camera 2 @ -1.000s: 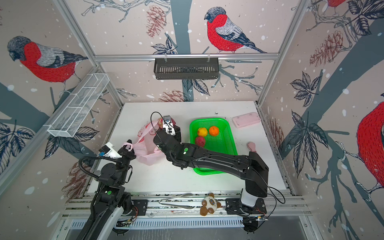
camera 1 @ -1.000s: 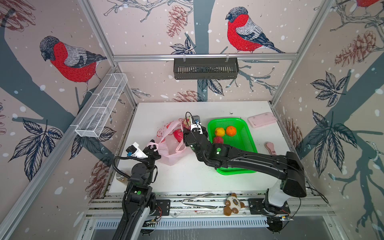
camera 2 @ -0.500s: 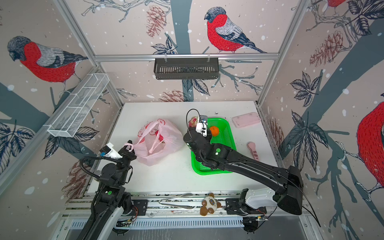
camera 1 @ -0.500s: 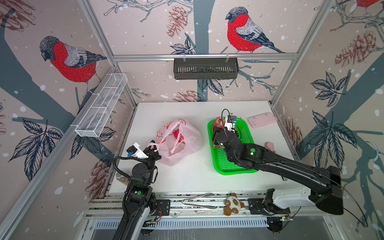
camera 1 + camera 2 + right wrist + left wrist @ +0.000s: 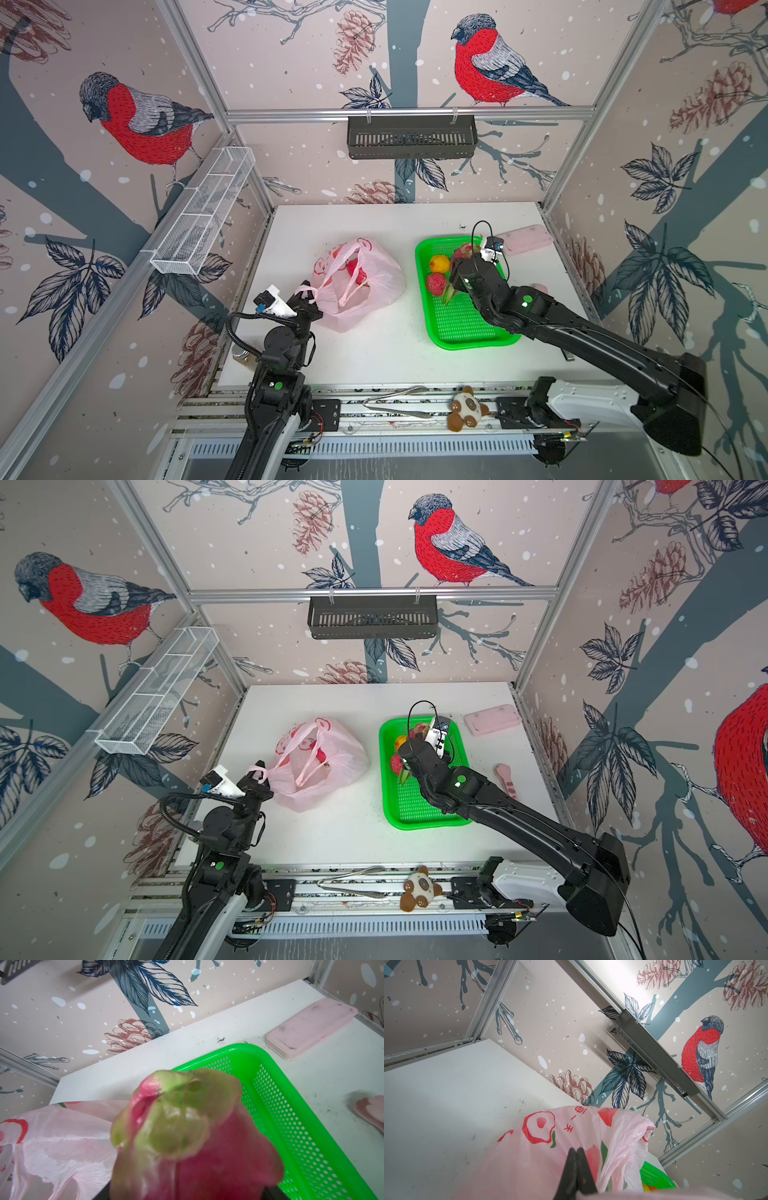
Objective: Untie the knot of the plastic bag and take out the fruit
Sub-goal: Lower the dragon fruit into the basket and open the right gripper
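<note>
White tabletop [image 5: 374, 357] inside a bird-papered booth carries everything. At its near left corner the left gripper [image 5: 308, 298] is clenched on a twisted handle strip [image 5: 304, 288] of the plastic bag [image 5: 376, 286]. The left wrist view shows its two black fingers [image 5: 569, 1167] pressed together with pink film around them. From that pinch the bag spreads away toward the middle of the table, its mouth gaping and its loop handles slack. A second dragon fruit [image 5: 356, 269] shows red through the opening.

Well apart, on the other side, the right gripper [image 5: 457, 272] grasps a dragon fruit [image 5: 187, 1136] across its body, and the fruit's green-scaled end fills the right wrist view. In both top views this fruit hangs over the far half of the green tray [image 5: 457, 322]. Whether its lower tip touches the mesh cannot be told. Just beside it in the tray lie a yellow citrus [image 5: 439, 262] and a bumpy red ball [image 5: 435, 284]. Beyond the tray's far corner rests a flat pink case [image 5: 525, 243].
</note>
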`<move>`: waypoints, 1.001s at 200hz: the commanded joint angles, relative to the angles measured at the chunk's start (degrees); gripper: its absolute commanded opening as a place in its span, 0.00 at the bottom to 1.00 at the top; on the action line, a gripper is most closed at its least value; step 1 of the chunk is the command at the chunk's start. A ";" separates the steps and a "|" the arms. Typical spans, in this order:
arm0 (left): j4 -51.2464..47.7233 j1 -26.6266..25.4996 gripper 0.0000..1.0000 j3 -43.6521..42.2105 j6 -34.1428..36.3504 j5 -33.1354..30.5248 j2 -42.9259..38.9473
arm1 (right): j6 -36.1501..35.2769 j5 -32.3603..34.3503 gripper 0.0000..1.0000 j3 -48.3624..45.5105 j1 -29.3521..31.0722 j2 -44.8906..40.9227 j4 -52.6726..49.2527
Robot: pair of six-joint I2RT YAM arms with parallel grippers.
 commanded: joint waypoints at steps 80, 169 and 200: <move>-0.35 0.02 0.00 0.29 1.06 0.73 -0.14 | 0.91 -18.83 0.22 -6.30 -15.24 2.79 4.69; -1.83 0.02 0.00 0.29 1.42 0.23 -1.12 | -3.45 -29.23 0.23 -5.95 -23.34 10.97 8.67; -1.86 0.02 0.00 0.43 1.51 0.31 -0.92 | -3.38 -30.87 0.24 -6.16 -24.60 13.05 10.70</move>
